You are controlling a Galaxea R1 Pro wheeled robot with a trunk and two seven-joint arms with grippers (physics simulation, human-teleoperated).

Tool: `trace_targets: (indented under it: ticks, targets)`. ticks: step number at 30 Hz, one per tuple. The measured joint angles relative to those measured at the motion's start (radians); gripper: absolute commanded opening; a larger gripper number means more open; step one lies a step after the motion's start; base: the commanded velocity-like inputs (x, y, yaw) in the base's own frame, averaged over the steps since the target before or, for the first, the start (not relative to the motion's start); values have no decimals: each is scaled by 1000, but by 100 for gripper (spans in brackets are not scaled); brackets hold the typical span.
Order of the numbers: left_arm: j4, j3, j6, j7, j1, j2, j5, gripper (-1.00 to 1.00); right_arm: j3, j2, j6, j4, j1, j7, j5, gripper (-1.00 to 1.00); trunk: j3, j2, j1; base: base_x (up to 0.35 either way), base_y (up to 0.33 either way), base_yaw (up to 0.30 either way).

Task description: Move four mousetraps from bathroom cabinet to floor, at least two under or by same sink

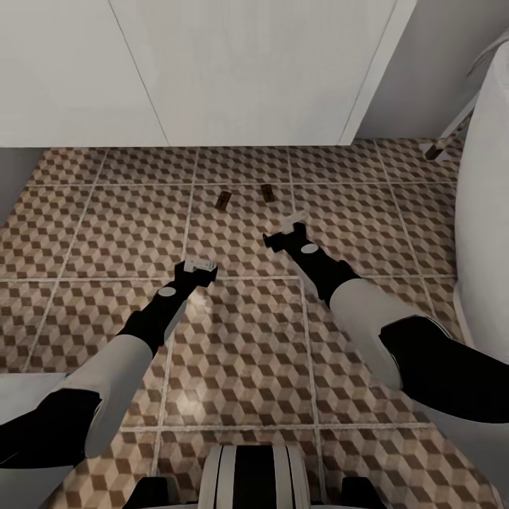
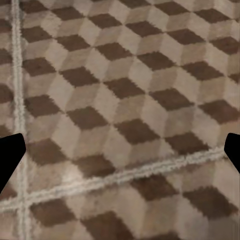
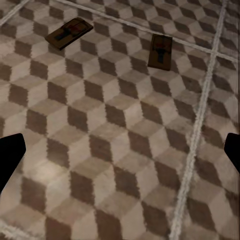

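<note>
Hovering low over the bathroom floor [image 1: 106, 212], the left gripper [image 1: 200, 267] has its jaws spread wide and empty. Farther off lie two mousetraps, the left mousetrap [image 1: 223, 199] near the right mousetrap [image 1: 267, 191]. The right gripper [image 1: 286, 227] gapes wide, empty.

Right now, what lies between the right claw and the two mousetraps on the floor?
Only bare floor. The right wrist view shows patterned tile between the right claw and both mousetraps.
</note>
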Motion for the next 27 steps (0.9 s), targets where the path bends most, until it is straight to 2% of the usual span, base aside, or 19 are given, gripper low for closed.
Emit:
trace_targets:
  ticks: [9,18,27]
  targets:
    - [1,0,1,0,13,3,0,100,0,-7,0,21,0,1,0,100,35,2,-4,0,0,0]
    - [7,0,1,0,26,24,1,100,2,-21,-5,85,0,4,-1,100,70,4,-8,0,0,0]
    - [8,0,1,0,52,42,2,100,0,-44,-73,160,0,5,-1,100,104,6,-12,0,0,0]
